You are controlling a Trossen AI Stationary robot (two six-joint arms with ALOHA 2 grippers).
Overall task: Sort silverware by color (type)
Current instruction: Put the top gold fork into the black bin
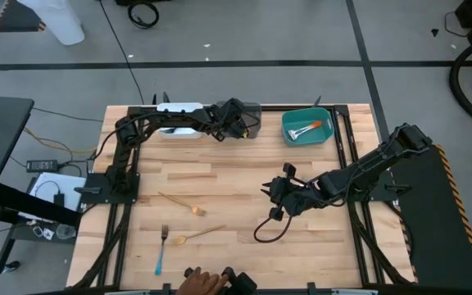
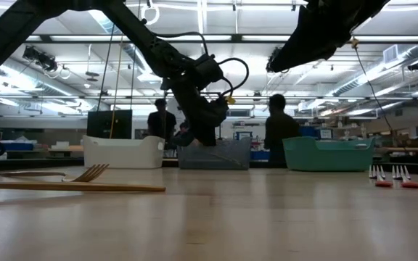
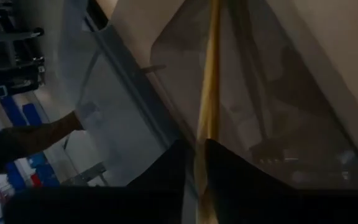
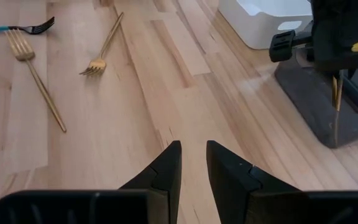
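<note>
My left gripper [image 1: 238,121] is at the table's far edge, over the grey bin [image 2: 216,155], and is shut on a gold utensil [image 3: 210,93]. My right gripper [image 4: 193,163] hovers over the middle right of the table [image 1: 275,195], open by a narrow gap and touching nothing. Two gold forks [image 1: 183,203] [image 1: 199,234] and a blue-handled fork [image 1: 161,250] lie flat on the near left of the table. The teal bin [image 1: 289,131] holds an orange-ended utensil [image 1: 305,128]. My left gripper pinches the gold utensil's thin shaft [image 3: 202,163] between its two fingers. The fingers come from above, pointing down, and lie along the shaft. The utensil hangs upright below them [image 4: 336,93], reaching into the grey bin. Whether its lower end touches the bin's floor, I cannot tell.
A white bin [image 1: 179,129] stands left of the grey one at the far edge. A person's hand [image 1: 199,283] rests at the near edge. Small red-ended utensils [image 2: 390,177] show at the right of the low view. Bare wood [image 1: 236,176] lies between the arms.
</note>
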